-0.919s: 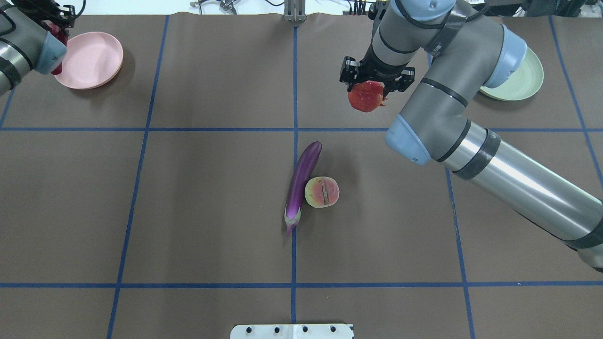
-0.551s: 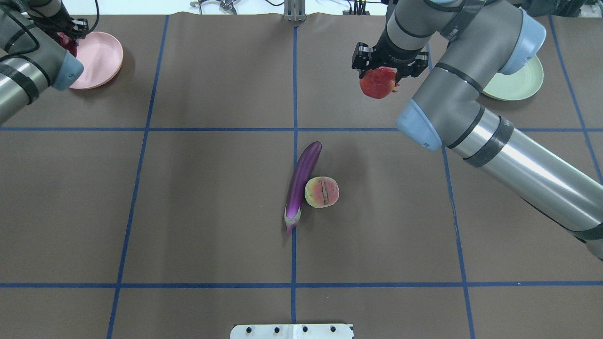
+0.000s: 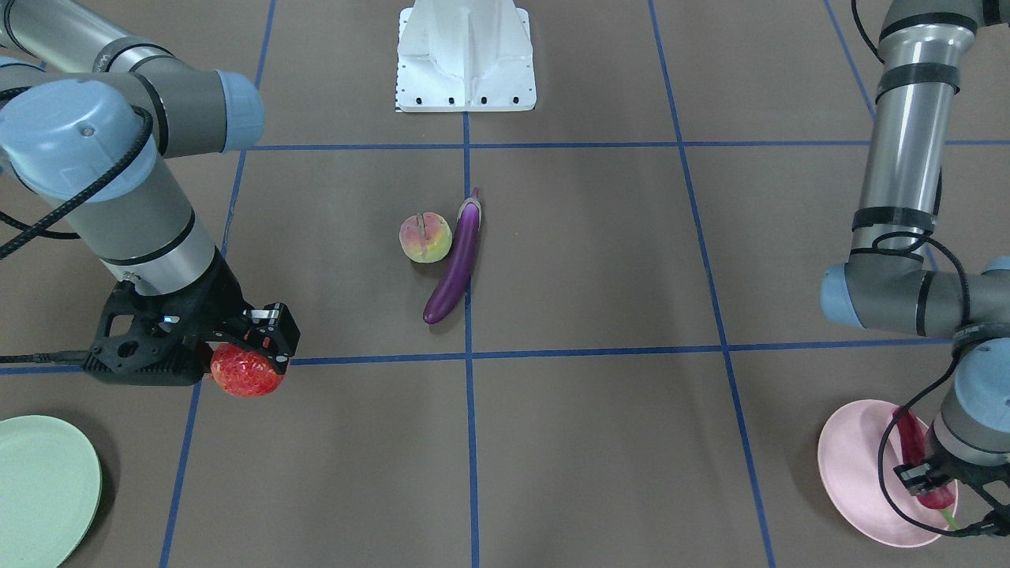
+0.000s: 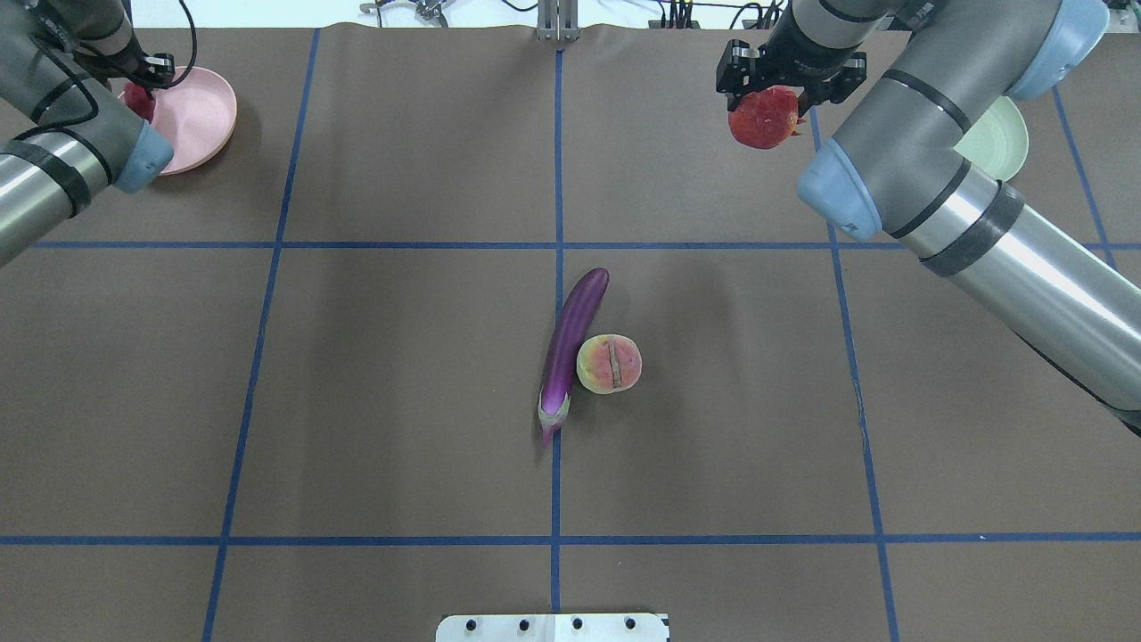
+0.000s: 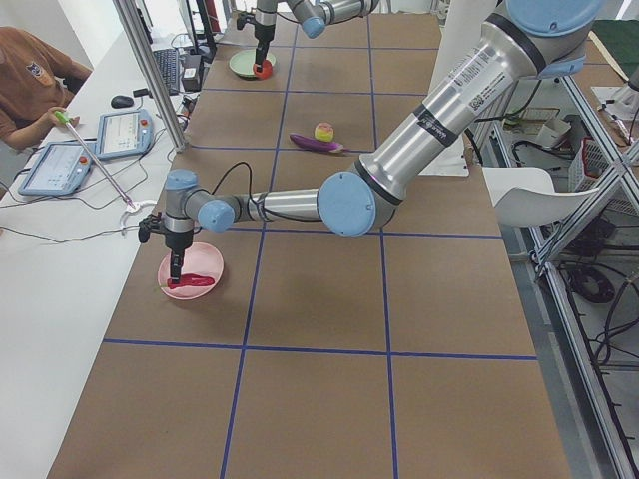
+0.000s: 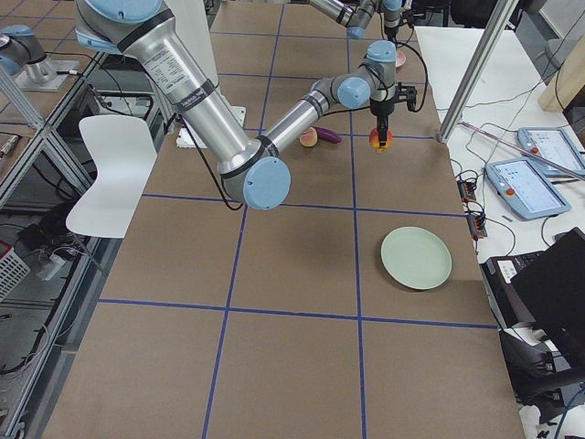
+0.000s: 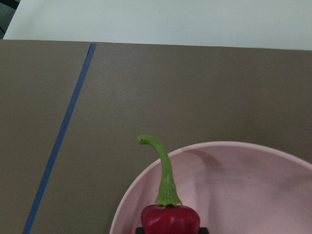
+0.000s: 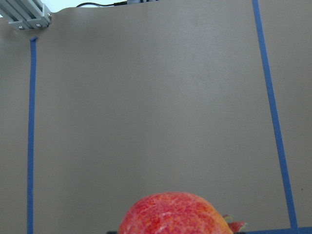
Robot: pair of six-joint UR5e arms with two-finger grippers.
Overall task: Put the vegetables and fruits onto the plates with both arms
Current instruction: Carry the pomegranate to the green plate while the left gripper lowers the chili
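Note:
A purple eggplant (image 4: 570, 343) and a peach (image 4: 609, 364) lie touching side by side at the table's middle. My right gripper (image 4: 774, 94) is shut on the red pomegranate (image 4: 764, 118) and holds it above bare table, short of the mint green plate (image 4: 1003, 143) at the far right. That plate has nothing on it (image 6: 416, 258). My left gripper (image 3: 927, 481) is opening around the red chili pepper (image 3: 914, 446), which is coming to rest on the pink plate (image 3: 856, 473). The left wrist view shows the chili's green stem (image 7: 165, 175) above the plate's rim.
The white robot base (image 3: 465, 55) sits at the near edge. Blue tape lines (image 4: 557, 178) divide the brown table. A person (image 5: 30, 90) sits at a side desk with tablets. A white chair (image 6: 114, 174) stands beside the table.
The right arm has carried the pomegranate farther back and to the right, nearer the green plate. The left arm has lowered the chili over the pink plate.

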